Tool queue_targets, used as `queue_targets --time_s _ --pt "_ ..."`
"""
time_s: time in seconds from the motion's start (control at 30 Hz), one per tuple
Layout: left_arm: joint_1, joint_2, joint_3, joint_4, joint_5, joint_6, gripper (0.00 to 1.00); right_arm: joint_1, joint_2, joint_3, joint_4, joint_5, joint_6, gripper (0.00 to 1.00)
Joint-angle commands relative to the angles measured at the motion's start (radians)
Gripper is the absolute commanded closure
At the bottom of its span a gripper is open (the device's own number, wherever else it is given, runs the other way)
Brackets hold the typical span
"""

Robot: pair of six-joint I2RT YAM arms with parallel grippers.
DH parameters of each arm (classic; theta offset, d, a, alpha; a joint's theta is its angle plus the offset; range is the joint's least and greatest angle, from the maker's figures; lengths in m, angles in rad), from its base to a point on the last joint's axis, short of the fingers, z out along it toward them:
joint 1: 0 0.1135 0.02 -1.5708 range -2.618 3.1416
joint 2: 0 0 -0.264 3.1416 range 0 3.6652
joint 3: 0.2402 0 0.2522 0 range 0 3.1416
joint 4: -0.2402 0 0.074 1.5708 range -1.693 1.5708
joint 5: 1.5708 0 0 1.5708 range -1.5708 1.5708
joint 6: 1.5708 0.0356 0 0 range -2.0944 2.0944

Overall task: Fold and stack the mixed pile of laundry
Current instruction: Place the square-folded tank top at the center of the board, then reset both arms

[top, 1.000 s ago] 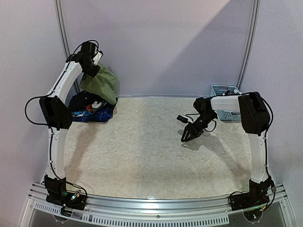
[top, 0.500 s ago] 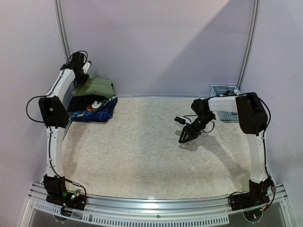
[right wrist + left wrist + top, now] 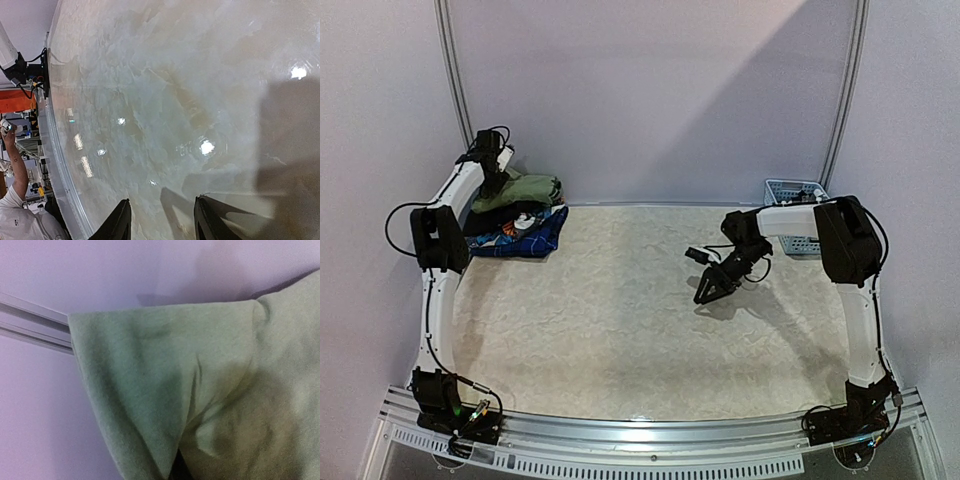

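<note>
**Lilac-walled cell: green T-shirt set on the corner stack**

Pale marbled table (image 3: 620, 330) between lilac walls, both arms reaching out over it.

Left gripper (image 3: 496, 178) closed down tight in the far left corner, apparently pinching a fold of the green T-shirt (image 3: 528, 188). From its wrist camera, green cloth pressed close, lilac wall and a metal rail behind it, and a dark sliver at the bottom edge, so no clear sight of the fingers. Directly beneath that gripper, a stack (image 3: 510, 225): green T-shirt folded on top, then a black piece (image 3: 490, 216), then a blue printed piece (image 3: 535, 238) with orange and white in it. Kept tight to the corner, probably to leave the middle of the table free for folding. Reads as the placing step, with only the release left. Calls for opening first and lifting straight up, so as not to drag the top fold off.

Right gripper (image 3: 708, 290) roughly half open and empty, tips tilted down just above bare table. Probably parked there, clear of the stack and ready for the next garment. Off to its right, against the back wall, a light-blue basket (image 3: 788, 190); contents impossible to tell.

No brand, label or lettering readable anywhere, and no logo showing on the green cloth in either view. Past the table edge in the right wrist view, a person in a white shirt (image 3: 15, 220), too blurred for any text.
</note>
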Motion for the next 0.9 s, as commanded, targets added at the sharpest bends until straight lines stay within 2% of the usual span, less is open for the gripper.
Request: queue_targets --time_s 0.0,0.1,0.13,0.23,0.27,0.4,0.5,0.63,0.73,0.83,0.87 --pt "0.014 0.003 -0.001 0.154 -0.033 -0.002 1.00 0.018 0.047 0.002 -0.015 0.054 -0.017 0.57" --pt "0.007 -0.009 -0.003 0.172 -0.048 -0.014 0.98 0.018 0.034 0.001 -0.017 0.068 -0.022 0.57" --pt "0.004 -0.017 -0.006 0.169 -0.058 -0.017 0.90 0.019 0.025 0.000 -0.020 0.074 -0.024 0.56" --pt "-0.026 -0.069 -0.035 0.160 -0.102 -0.020 0.45 0.018 -0.012 -0.002 -0.023 0.104 -0.034 0.56" --pt "-0.032 -0.096 -0.051 0.159 -0.120 -0.015 0.40 0.018 -0.028 -0.004 -0.026 0.111 -0.040 0.56" --pt "-0.130 -0.201 -0.115 0.162 -0.200 0.003 0.36 0.017 -0.151 -0.014 -0.022 0.219 -0.085 0.54" --pt "-0.206 -0.290 -0.145 0.134 -0.241 -0.039 0.27 0.003 -0.263 -0.036 0.005 0.298 -0.089 0.49" --pt "-0.314 -0.406 -0.215 0.080 -0.201 -0.129 0.20 -0.055 -0.389 -0.059 0.044 0.375 -0.073 0.41" --pt "-0.392 -0.481 -0.262 0.004 -0.147 -0.236 0.17 -0.153 -0.466 -0.036 0.051 0.396 -0.039 0.39" --pt "-0.468 -0.549 -0.314 -0.091 -0.081 -0.349 0.09 -0.261 -0.517 -0.017 0.063 0.388 0.009 0.27" --pt "-0.486 -0.578 -0.354 -0.109 -0.057 -0.385 0.05 -0.297 -0.530 -0.021 0.072 0.383 0.022 0.11"
